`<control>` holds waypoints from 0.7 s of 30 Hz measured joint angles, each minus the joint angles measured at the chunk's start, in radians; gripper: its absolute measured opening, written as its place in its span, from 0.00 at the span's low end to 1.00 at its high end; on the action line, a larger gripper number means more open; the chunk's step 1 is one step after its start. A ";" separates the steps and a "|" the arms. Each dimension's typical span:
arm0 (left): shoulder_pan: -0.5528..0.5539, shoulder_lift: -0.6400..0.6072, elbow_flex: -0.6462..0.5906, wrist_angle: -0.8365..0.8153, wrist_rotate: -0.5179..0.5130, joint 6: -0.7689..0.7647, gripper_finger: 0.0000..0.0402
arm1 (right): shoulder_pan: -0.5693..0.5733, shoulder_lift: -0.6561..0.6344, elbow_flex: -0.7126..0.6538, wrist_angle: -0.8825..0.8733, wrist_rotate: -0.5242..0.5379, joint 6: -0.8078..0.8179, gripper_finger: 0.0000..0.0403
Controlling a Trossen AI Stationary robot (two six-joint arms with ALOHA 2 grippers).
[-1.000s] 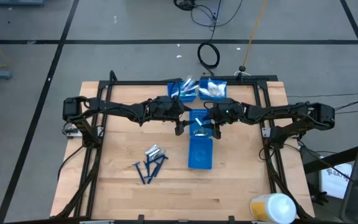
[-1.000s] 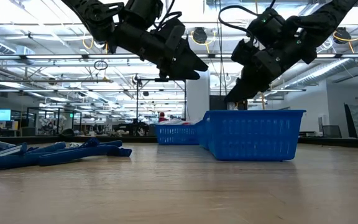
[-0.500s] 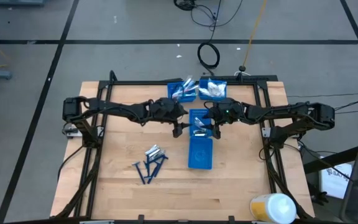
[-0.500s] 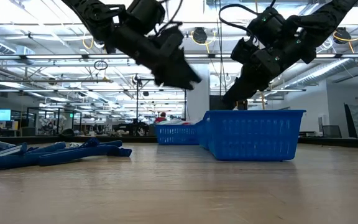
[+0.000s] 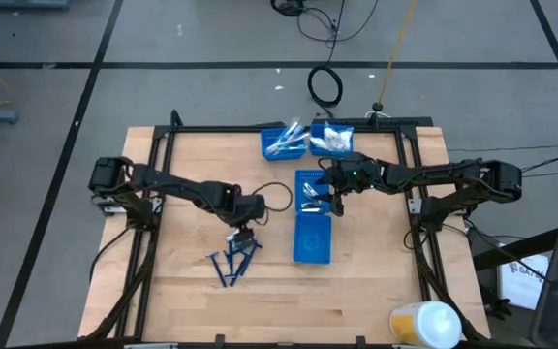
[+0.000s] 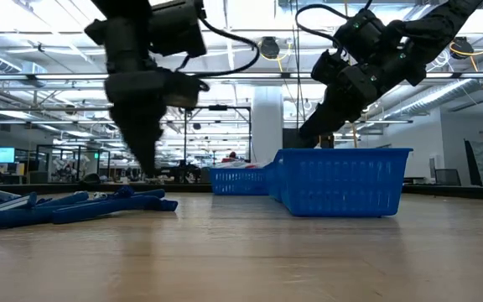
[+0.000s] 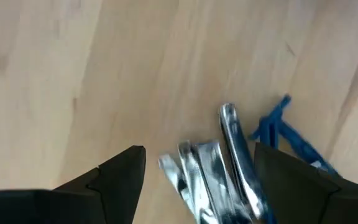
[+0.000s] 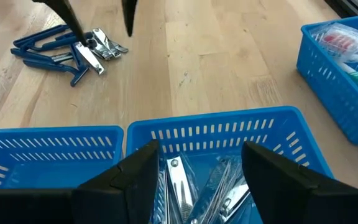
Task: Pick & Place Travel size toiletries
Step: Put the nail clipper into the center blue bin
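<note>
High view, left gripper (image 5: 243, 236) open above silvery nail clippers, right gripper (image 5: 336, 197) open, empty, over bin (image 5: 312, 242).

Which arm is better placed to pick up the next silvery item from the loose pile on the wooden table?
Left. The left gripper hangs over the shiny silvery metal pieces, jaws open around them. The right gripper is over the blue slotted plastic bin, away from the pile.

We see open bench (image 5: 192, 184) around the silvery nail clippers; razors (image 5: 232, 262) crowd one side, blue bins (image 5: 312, 228) stand apart.
</note>
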 joint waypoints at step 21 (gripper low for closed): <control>-0.021 0.023 0.002 -0.120 -0.040 -0.198 0.73 | 0.000 0.000 0.000 -0.008 -0.001 0.000 0.52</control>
